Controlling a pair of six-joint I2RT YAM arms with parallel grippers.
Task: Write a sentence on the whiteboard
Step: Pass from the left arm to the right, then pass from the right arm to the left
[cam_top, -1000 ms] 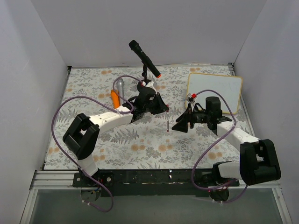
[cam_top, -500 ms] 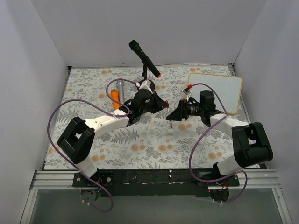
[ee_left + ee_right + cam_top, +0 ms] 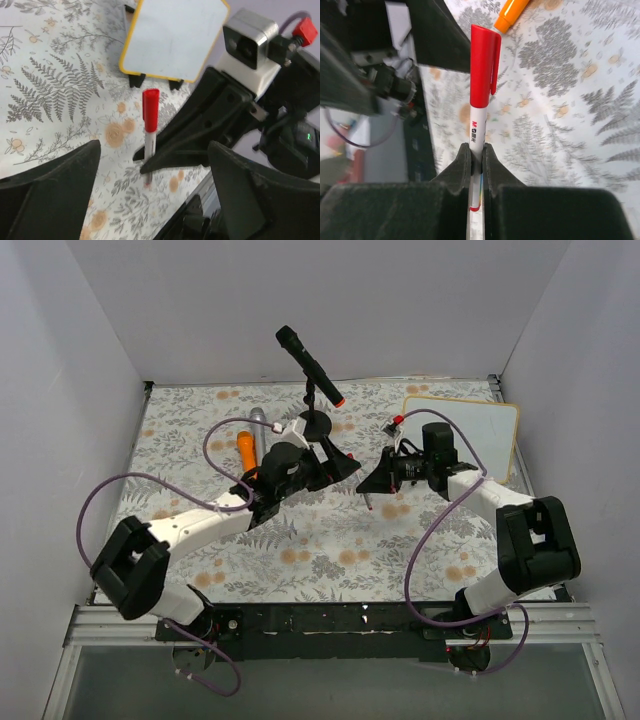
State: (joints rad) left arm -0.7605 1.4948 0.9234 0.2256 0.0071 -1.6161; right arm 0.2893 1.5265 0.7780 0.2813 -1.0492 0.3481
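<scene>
Zero words are on the far-right whiteboard (image 3: pixel 470 430) yet; the right gripper (image 3: pixel 476 150) pinches a capped red marker (image 3: pixel 484 65), left gripper (image 3: pixel 338 462) jaws wide.

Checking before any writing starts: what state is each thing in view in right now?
red-capped marker: cap on, gripped by its white barrel.
right gripper: shut on the red-capped marker.
left gripper: open, holding nothing.
whiteboard: blank, no writing visible.
orange microphone: lying flat on the table.
microphone: tilted on its stand.
</scene>
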